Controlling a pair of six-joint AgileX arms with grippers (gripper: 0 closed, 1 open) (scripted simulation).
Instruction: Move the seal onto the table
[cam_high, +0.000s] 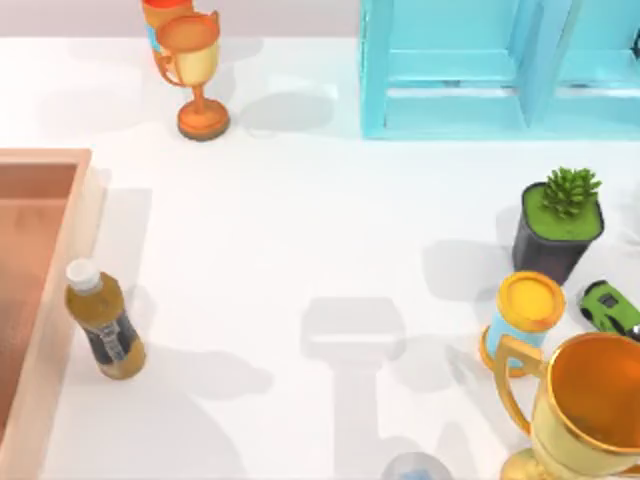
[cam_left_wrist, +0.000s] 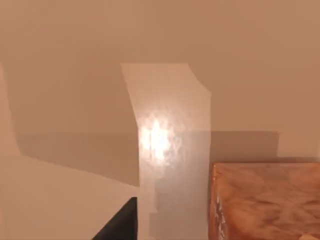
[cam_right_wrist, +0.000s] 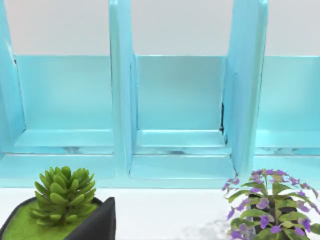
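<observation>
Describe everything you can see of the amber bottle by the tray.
The amber bottle is small, with translucent brown contents, a white screw cap and a dark label band around its lower body. It looks like plastic. In the top view it stands upright on the white table at the left side, close against the outer rim of the light-brown wooden tray; whether they touch cannot be told. Its cap is on and it casts a shadow to its right. No claw is on it.
</observation>
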